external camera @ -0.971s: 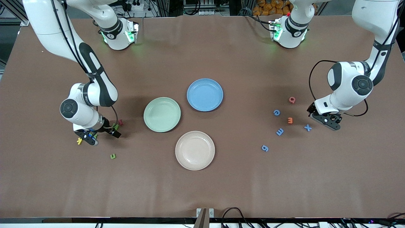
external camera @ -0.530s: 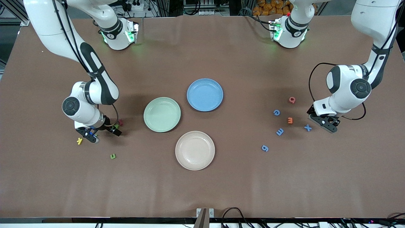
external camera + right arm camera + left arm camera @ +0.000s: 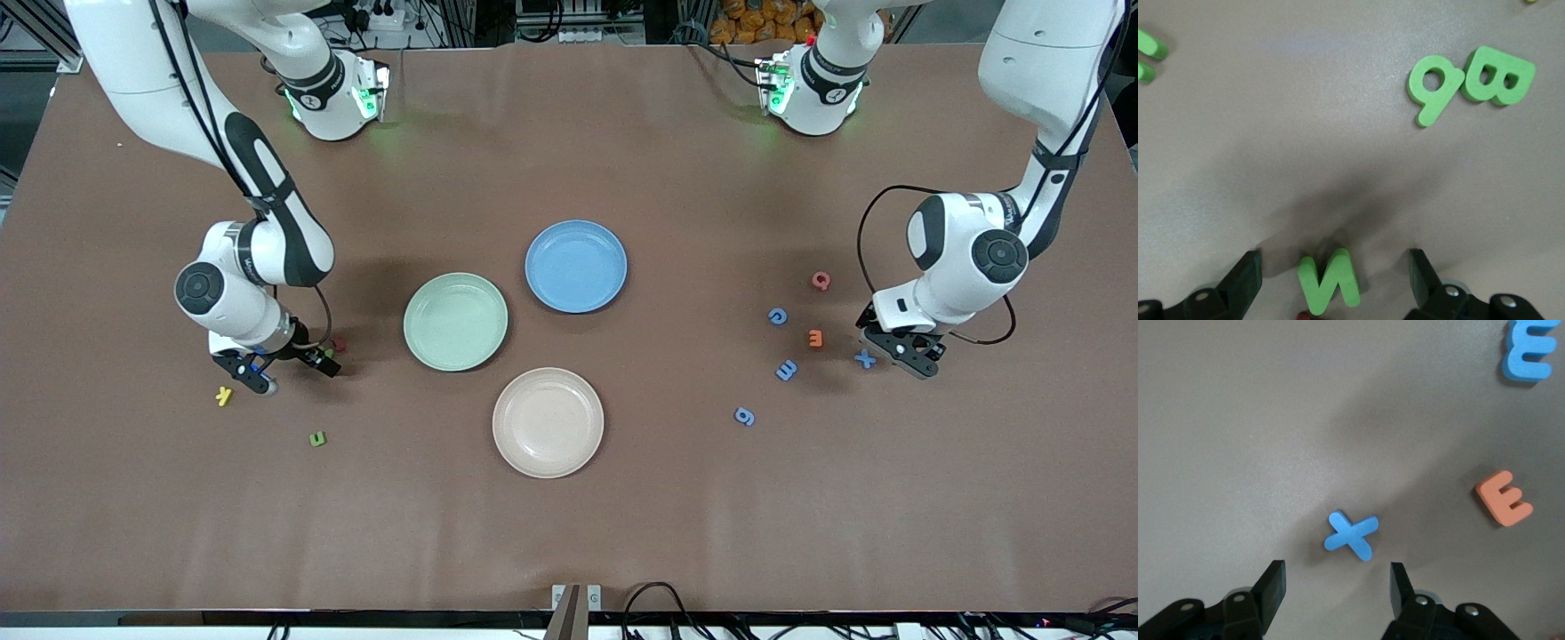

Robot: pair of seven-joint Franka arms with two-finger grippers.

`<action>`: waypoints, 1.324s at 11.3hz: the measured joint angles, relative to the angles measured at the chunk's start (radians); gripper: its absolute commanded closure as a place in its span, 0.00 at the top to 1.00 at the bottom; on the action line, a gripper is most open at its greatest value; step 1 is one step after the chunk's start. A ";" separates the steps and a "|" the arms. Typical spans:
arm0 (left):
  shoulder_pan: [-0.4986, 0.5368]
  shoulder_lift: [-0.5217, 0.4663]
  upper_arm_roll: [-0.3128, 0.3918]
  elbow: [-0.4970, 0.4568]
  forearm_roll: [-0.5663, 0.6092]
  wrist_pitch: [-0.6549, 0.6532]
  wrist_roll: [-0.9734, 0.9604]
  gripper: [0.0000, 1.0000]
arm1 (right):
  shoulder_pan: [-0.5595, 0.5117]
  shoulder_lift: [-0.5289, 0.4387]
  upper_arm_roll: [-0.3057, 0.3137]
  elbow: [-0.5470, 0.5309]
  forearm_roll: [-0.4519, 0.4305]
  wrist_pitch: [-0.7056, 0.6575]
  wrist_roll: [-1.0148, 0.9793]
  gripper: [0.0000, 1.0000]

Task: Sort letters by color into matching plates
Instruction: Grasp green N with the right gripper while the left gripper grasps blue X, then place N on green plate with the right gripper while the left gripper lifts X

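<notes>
Brown table covering fills the frame, with the mint green plate and blue plate at center, both bare. Since a second ago the left claw has been brought in over the blue X at right and its jaws narrowed, though nothing is gripped yet. The right claw, wide open, has been shifted at left over a green N. Neither pick is judged complete. The letters' shapes that are readable include E, B.
</notes>
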 measured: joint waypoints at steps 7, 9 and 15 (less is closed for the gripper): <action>0.000 0.050 -0.001 0.002 0.000 0.083 0.000 0.68 | 0.001 -0.015 0.004 -0.017 0.000 0.010 -0.001 0.69; 0.000 0.055 -0.003 0.003 -0.002 0.088 0.000 0.56 | 0.001 -0.022 0.005 -0.030 0.000 0.023 -0.001 0.64; 0.000 0.052 -0.013 0.007 -0.006 0.088 0.000 0.28 | 0.001 -0.032 0.016 -0.041 0.000 0.026 -0.002 0.40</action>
